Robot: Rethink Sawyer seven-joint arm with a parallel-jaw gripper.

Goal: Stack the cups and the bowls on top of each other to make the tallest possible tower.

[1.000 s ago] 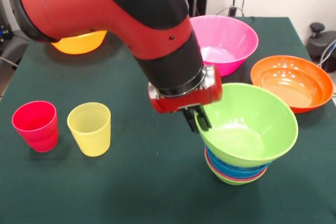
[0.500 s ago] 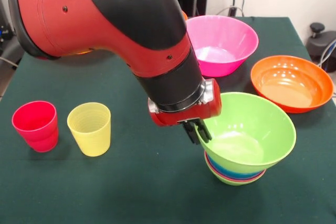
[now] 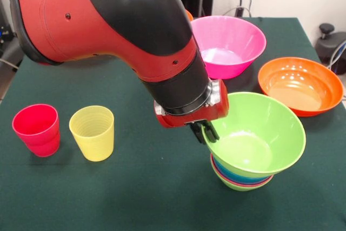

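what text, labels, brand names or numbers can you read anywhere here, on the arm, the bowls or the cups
None: no readable text shows in the front view.
The red and black robot arm carries no visible lettering or logo.
The large glossy green plastic bowl at the gripper, the pink plastic bowl and the orange plastic bowl are plain.
The red ribbed plastic tumbler and the translucent yellow ribbed tumbler bear no print.

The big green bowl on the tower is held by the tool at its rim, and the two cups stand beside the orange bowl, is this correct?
Not quite. The front view shows the red cup and yellow cup standing far from the orange bowl, across the table. The tool does grip the big green bowl at its rim on the tower.
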